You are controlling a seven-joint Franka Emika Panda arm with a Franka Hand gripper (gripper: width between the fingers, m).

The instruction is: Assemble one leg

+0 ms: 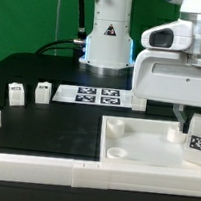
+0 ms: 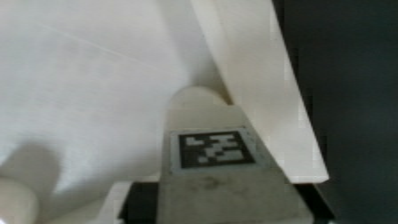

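At a corner of the large white square tray-like plastic panel (image 1: 144, 143) that lies toward the exterior view's right, a small white stubby plastic leg (image 1: 197, 139) with black-and-white square tags on its faces is held upright by the white two-finger end effector (image 1: 190, 122). The end effector is closed down to the width of the leg, which is gripped between its fingers. One dark finger (image 1: 177, 115) is seen just beside the leg, on the side nearer the middle of the panel; the other finger cannot be made out. The leg stands directly beneath the end effector, its lower end in the panel's corner socket, inside the raised rim. Whether it touches the rim cannot be told.

In the wrist view the leg (image 2: 217, 150) is seen at the tips of the end effector (image 2: 214, 198) with one tag turned to the camera. The panel (image 2: 89, 90) is spread beneath it, its rim is passed close by the leg, and the black counter (image 2: 347, 80) is seen beyond that rim.

Well apart from the panel, toward the exterior view's left, two further small white tagged blocks (image 1: 16, 93) (image 1: 42, 90) are stood on the counter (image 1: 56, 124). Behind the panel the thin flat white marker board (image 1: 99, 93) is laid flat, and behind that the arm's white base (image 1: 105, 39) is seen.
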